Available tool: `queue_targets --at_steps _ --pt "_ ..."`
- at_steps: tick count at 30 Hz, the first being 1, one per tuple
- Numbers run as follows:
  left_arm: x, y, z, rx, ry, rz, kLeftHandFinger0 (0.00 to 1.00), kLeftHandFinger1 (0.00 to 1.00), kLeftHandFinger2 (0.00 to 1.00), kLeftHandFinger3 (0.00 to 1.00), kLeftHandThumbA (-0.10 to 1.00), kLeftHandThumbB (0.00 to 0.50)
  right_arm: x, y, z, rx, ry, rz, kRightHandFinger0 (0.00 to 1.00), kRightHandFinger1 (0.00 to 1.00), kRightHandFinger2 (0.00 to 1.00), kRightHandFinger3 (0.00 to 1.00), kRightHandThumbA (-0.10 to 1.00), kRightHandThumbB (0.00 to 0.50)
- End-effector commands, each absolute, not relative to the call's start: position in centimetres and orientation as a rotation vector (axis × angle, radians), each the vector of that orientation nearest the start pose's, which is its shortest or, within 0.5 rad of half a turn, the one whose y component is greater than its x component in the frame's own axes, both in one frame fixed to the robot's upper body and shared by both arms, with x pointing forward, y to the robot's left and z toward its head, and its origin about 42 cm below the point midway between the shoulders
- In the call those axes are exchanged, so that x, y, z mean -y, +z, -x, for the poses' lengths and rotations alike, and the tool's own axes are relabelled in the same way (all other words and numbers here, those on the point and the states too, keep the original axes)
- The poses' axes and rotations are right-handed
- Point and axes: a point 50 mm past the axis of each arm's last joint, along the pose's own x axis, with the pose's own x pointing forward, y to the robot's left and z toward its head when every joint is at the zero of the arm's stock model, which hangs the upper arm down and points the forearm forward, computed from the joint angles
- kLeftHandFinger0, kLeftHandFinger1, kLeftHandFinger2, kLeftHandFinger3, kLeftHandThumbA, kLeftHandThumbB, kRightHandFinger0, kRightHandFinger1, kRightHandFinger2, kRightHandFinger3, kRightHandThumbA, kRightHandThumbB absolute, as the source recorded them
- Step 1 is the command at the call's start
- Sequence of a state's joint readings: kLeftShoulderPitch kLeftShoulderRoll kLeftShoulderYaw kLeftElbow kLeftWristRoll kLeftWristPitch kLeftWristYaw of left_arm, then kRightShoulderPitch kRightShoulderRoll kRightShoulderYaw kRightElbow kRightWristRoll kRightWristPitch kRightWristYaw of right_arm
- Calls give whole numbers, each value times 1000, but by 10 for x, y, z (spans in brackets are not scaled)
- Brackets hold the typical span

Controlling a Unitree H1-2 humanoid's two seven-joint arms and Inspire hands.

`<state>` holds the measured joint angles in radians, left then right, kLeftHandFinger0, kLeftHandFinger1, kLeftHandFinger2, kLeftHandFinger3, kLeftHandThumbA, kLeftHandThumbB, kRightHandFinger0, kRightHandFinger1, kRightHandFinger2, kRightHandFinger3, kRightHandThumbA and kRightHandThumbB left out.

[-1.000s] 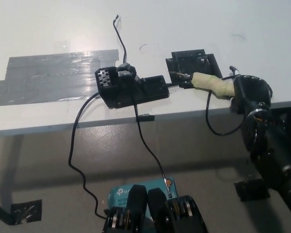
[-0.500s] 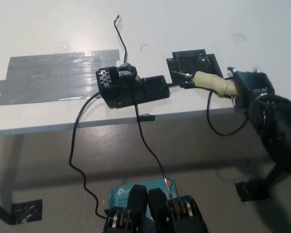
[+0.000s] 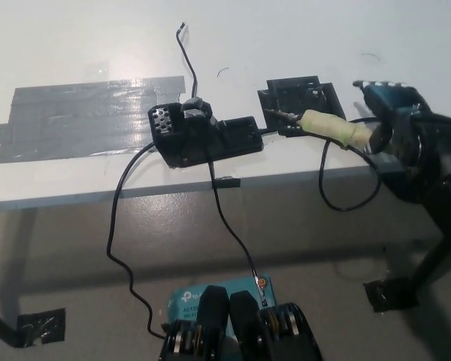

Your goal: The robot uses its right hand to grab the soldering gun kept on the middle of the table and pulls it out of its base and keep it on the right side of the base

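Fingers (image 3: pixel 382 92) of the black right hand (image 3: pixel 395 124) are open at the rear end of the soldering gun with the cream tape-wrapped handle (image 3: pixel 331 128); grip is not closed on it, though contact on the far side is hidden by the hand. Gun lies roughly level, metal tip (image 3: pixel 279 115) pointing toward picture left, resting over the small black square plate (image 3: pixel 299 98) on the white bench (image 3: pixel 286 37). Tip is apart from the black plastic base with the perforated block (image 3: pixel 203 135), which sits just left of that plate, near the bench's front edge. Thin black cord (image 3: pixel 346 201) loops down from the gun handle below the bench edge. Another black cable (image 3: pixel 186 56) runs from the base up across the bench, and more black cable (image 3: pixel 120 218) drops off the front edge toward the floor. Wide patch of grey duct tape (image 3: pixel 90 116) is stuck flat on the bench, left of the base. Small black clip (image 3: pixel 226 181) sits on the bench edge under the base. Right arm comes in from the picture's right. Left hand not in view.
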<state>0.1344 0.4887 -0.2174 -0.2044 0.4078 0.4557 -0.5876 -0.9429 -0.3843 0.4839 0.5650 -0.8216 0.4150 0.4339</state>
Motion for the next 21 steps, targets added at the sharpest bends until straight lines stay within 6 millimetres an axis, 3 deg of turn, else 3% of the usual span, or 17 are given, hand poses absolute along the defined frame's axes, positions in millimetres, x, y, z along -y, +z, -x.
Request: queue_targets --at_steps 1,10,14,15,17,19,20,21 --pt "-308 89 -210 -636 -598 -772 875 959 1000 1000 752 220 222 342 -538 -175 202 1430 1000 1000 1000 1000 1000 500" --pt "-308 86 -206 -649 -609 -774 856 937 1000 1000 768 214 240 371 -523 -110 237 1418 1000 1000 1000 1000 1000 500" --pt "-310 88 -206 -648 -603 -776 851 935 1000 1000 766 215 238 373 -523 -101 243 1411 1000 1000 1000 1000 1000 500" --pt "-313 91 -209 -644 -599 -810 788 876 1000 1000 799 235 259 387 -489 16 242 1284 1000 1000 1000 1000 1000 500" --pt "-309 88 -208 -647 -601 -793 902 1000 1000 1000 794 229 268 381 -462 63 266 1248 1000 1000 1000 1000 1000 500" --pt "-306 87 -207 -648 -604 -789 887 957 1000 1000 778 211 273 376 -440 85 290 1191 1000 1000 1000 1000 1000 500" --pt "-306 88 -207 -647 -603 -787 866 953 1000 1000 796 229 274 374 -422 100 304 1197 1000 1000 1000 1000 1000 500" --pt "-306 85 -207 -649 -598 -769 920 1000 1000 1000 770 207 278 368 -393 142 310 1218 1000 1000 1000 1000 1000 500"
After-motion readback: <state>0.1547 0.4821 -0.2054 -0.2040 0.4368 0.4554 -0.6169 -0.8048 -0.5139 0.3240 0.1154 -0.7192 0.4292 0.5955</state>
